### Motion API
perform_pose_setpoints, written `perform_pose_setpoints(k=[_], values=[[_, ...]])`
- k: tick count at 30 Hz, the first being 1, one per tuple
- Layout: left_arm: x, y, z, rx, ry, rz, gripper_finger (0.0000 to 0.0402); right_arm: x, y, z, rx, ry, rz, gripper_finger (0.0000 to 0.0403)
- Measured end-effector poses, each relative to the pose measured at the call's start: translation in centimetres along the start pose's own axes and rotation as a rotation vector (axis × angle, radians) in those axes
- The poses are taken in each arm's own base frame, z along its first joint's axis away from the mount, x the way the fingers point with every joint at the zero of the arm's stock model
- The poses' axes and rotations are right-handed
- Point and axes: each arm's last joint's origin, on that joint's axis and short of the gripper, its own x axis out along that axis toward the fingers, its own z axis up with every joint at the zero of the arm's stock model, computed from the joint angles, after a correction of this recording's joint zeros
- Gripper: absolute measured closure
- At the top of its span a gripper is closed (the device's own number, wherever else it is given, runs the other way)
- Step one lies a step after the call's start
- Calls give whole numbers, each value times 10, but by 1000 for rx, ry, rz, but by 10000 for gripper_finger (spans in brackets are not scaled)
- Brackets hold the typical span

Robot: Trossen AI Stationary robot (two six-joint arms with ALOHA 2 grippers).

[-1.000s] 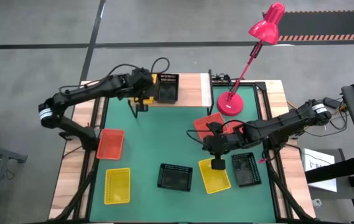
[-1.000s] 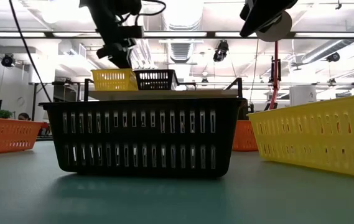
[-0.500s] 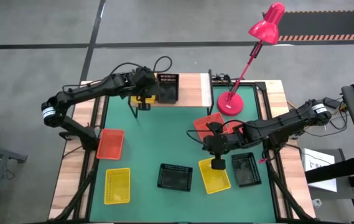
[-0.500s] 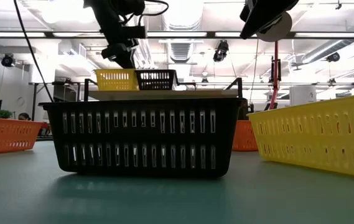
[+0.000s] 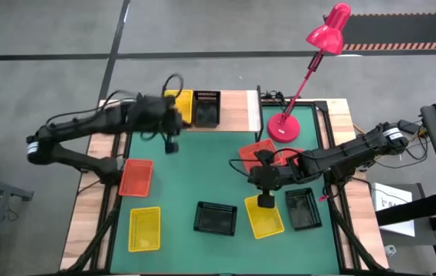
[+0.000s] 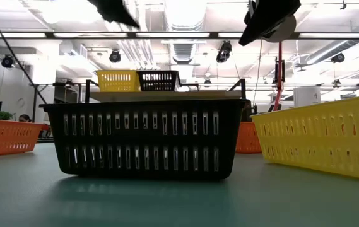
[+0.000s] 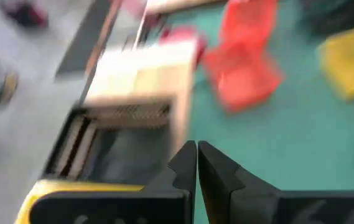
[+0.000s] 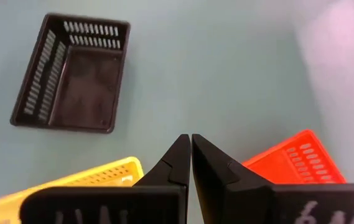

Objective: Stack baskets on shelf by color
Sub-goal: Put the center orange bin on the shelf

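Green matting covers the table [image 5: 202, 176], where the left gripper [image 5: 170, 143], fingers pressed together and empty, hangs just off the shelf [image 5: 233, 111] that carries a yellow basket [image 6: 118, 80] beside a black basket [image 6: 158, 80]. Right gripper [image 5: 265, 201], also pressed together and empty, sits above the near yellow basket [image 5: 264, 218], between an orange basket [image 5: 256, 156] and two black ones [image 5: 216, 218] [image 5: 303, 208]. Another orange [image 5: 136, 177] and yellow [image 5: 144, 228] lie at left, a pink lamp [image 5: 309, 69] at the rear
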Motion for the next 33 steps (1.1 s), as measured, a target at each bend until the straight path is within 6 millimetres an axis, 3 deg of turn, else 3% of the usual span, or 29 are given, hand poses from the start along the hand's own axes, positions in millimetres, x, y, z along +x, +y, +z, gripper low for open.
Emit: perform_pose_setpoints(k=[7,14,22,33], values=[[-11,-51,-12,36,-429,-84,402,4,-1,0,198,-11,-47,378],[-12,-59,-24,18,-682,-25,402,20,0,-3,411,35,-75,302],[-12,-59,-27,9,-714,1,402,51,-8,-10,550,134,-161,245],[-7,-61,-32,68,-672,7,402,84,-57,-14,695,211,-307,256]])
